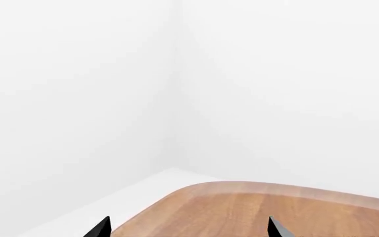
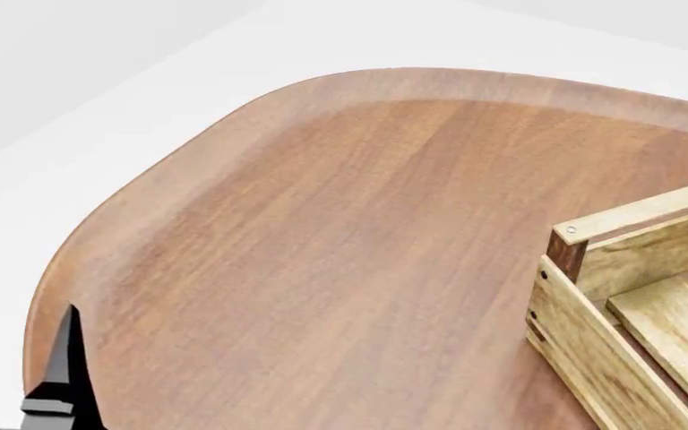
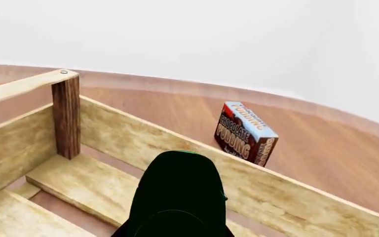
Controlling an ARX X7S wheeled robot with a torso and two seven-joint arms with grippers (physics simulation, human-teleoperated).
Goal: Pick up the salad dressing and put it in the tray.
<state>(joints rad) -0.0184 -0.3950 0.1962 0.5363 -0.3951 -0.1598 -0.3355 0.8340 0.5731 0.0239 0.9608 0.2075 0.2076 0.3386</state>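
Observation:
The salad dressing (image 3: 178,192) shows only as its dark green cap, close to the camera in the right wrist view, over the inside of the tray (image 3: 136,136). The right gripper's fingers are mostly hidden behind the cap; only their black tips show at both sides of its base, so the jaws are closed in on the bottle. The tray, a light-wood crate with a dark corner post, also shows at the right edge of the head view (image 2: 583,322). My left gripper (image 1: 188,229) is open and empty, low over the table's left end; one of its black fingers (image 2: 67,372) shows in the head view.
A small blue-and-red pudding carton (image 3: 246,132) stands on the wooden table (image 2: 344,233) just outside the tray's far wall. The table has a rounded edge, with white floor and walls beyond it.

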